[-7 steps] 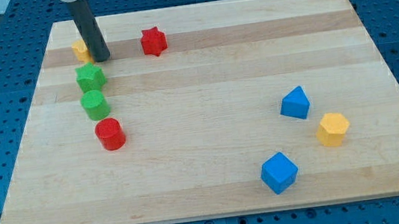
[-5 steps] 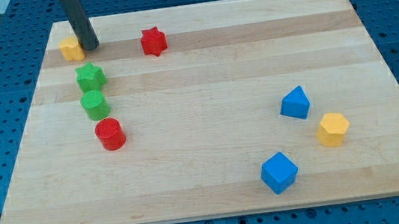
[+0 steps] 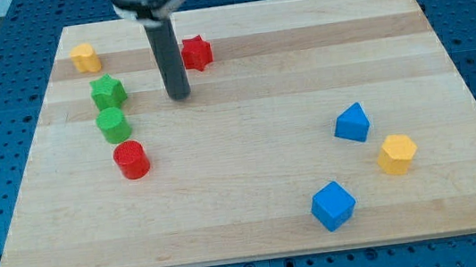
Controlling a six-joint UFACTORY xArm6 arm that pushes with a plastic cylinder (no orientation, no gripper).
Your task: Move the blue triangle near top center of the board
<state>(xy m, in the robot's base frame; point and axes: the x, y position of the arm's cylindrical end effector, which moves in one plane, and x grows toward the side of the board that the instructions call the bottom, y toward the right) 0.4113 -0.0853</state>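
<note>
The blue triangle (image 3: 352, 123) sits on the wooden board (image 3: 254, 194) at the view's right, below mid-height. My tip (image 3: 180, 96) rests on the board in the upper left part, far to the left of the blue triangle. It is just below and left of the red star (image 3: 196, 53) and to the right of the green star (image 3: 108, 92). The rod rises from the tip toward the view's top.
A yellow block (image 3: 84, 57) sits at the top left. A green cylinder (image 3: 113, 125) and a red cylinder (image 3: 131, 159) lie below the green star. A yellow hexagon (image 3: 397, 153) and a blue cube (image 3: 332, 205) lie near the blue triangle.
My tip has moved right and down, from beside the yellow block to below the red star. The red star has shifted a little to the right.
</note>
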